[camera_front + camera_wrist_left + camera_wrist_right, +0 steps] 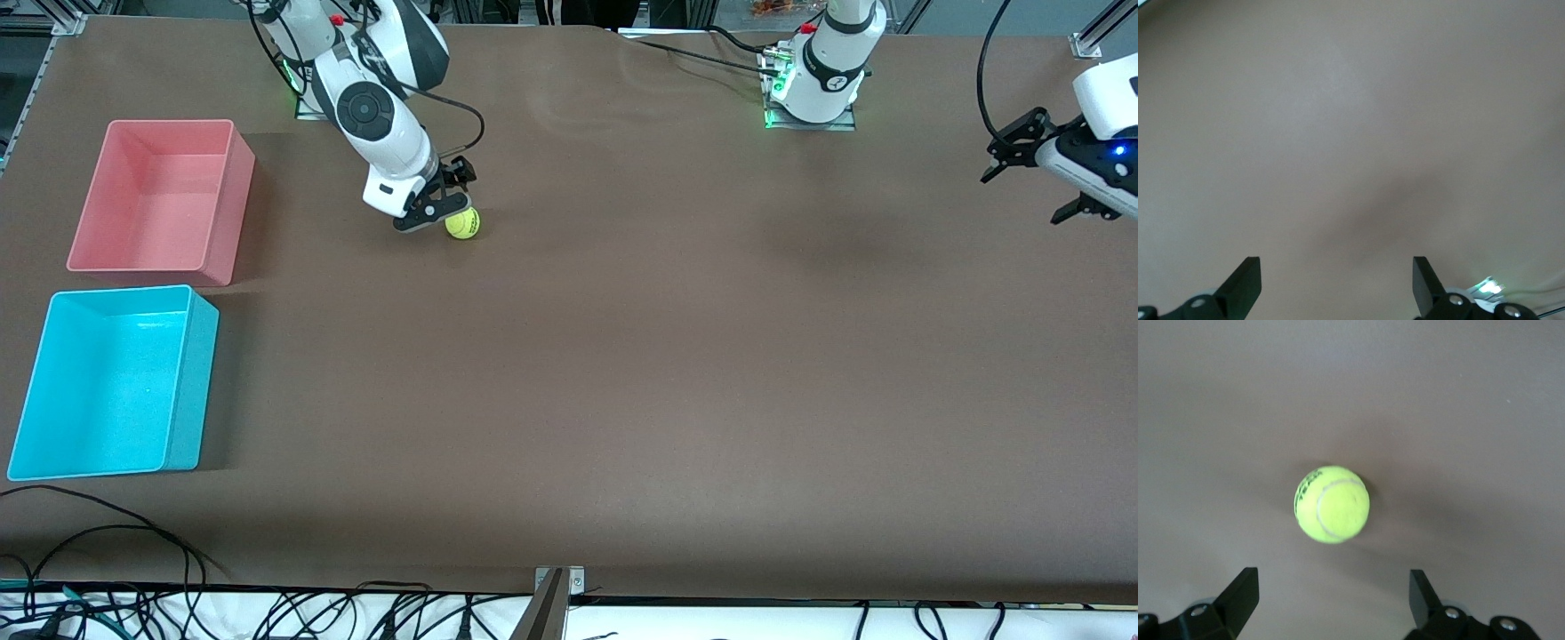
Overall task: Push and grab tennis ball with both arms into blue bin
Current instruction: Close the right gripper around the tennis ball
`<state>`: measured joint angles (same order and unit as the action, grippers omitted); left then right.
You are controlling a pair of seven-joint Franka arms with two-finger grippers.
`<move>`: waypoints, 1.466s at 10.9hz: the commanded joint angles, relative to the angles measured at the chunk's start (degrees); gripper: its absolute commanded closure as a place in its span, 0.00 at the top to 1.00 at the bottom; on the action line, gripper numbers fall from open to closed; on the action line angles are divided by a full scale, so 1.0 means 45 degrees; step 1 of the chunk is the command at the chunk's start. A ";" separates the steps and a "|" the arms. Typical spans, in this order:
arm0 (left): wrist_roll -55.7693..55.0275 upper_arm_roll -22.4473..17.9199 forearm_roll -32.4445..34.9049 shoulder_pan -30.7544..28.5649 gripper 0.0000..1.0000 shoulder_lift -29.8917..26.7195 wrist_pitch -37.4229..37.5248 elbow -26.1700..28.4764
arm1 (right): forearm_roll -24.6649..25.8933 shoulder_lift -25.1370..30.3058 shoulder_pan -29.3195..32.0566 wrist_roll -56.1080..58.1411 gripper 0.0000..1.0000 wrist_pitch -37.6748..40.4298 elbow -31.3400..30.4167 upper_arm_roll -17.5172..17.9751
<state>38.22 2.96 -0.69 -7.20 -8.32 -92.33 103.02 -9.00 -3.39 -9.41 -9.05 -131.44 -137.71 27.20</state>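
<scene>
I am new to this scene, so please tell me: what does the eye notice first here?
First, the tennis ball on the brown table, with the right end effector open right beside it. Next, the blue bin at the right arm's end, nearer the front camera than the pink bin.

On my brown matte table [622,373] I see a pink rectangular plastic tub [158,200] standing empty toward the right arm's end. Tangled black cables [107,569] trail along the table's edge nearest the front camera.
</scene>
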 commanded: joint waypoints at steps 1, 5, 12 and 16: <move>-0.3502 0.0338 0.0369 -0.0080 1.00 0.0051 0.1432 -0.1133 | -0.0207 -0.1000 -0.0174 -0.0078 1.00 -0.2618 -0.0586 0.0030; -0.7060 0.0649 0.0193 -0.0041 1.00 0.0071 0.2021 -0.1603 | -0.0188 -0.1881 -0.0292 -0.0078 1.00 -0.3757 -0.0918 0.0030; -0.8258 0.0924 0.0212 -0.0002 1.00 0.0129 0.2509 -0.1798 | -0.0188 -0.2860 -0.0292 -0.0059 0.60 -0.4776 -0.0921 -0.0008; -0.8416 0.0886 0.0309 0.0095 1.00 0.0149 0.2725 -0.1838 | -0.0168 -0.2393 -0.0214 -0.0040 0.24 -0.4640 -0.0608 -0.0358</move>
<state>1.29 6.80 -0.69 -7.12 -8.39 -81.72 96.75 -9.00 -16.09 -10.27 -9.11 -152.39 -141.22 26.80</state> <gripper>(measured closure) 0.000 0.335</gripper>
